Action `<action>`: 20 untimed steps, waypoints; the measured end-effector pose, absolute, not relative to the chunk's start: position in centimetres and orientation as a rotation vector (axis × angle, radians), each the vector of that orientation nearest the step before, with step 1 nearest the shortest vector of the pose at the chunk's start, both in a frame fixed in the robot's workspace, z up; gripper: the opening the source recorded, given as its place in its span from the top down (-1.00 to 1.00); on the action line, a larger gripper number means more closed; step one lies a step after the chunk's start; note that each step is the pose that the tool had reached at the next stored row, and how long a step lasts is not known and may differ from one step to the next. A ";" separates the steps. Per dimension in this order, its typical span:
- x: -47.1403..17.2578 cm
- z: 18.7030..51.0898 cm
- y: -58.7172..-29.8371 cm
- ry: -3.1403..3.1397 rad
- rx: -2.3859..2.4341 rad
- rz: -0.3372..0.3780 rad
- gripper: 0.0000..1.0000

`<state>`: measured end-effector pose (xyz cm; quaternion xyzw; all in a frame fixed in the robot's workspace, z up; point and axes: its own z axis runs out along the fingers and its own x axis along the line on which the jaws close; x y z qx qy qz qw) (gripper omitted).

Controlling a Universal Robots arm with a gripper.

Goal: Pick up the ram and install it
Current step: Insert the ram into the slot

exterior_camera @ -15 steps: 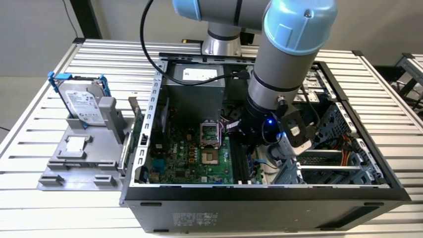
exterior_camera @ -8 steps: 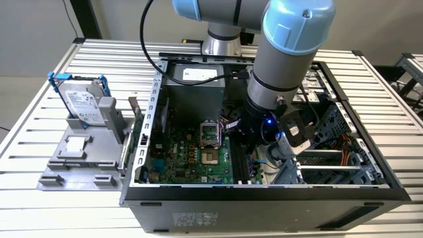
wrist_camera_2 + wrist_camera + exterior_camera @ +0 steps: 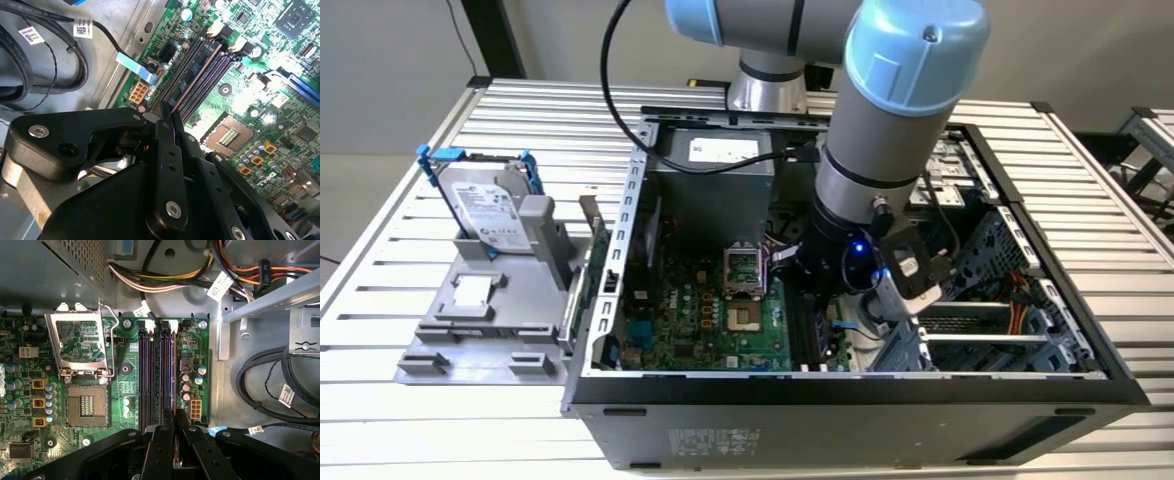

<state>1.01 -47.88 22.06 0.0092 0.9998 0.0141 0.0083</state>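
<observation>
While the black pincer point(image 3: 174, 432) is clenched on the ram point(image 3: 174, 416), a thin dark stick held edge-on just above the ribbed plastic slot rails point(image 3: 156, 375), any tilt could jam it against a rail or scrape the glossy green board point(image 3: 125, 385).

Arm point(image 3: 881, 130) lowered, gripper point(image 3: 175, 422) fingers nearly together.

Bright glare washes the green board point(image 3: 260, 85); foreground linkage blurs.
</observation>
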 end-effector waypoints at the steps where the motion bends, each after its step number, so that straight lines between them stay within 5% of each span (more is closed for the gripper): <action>1: 1.0 22.0 -47.9 3.125 0.029 0.044 1.00; 20: 1.0 21.6 -47.9 3.127 0.028 0.044 1.00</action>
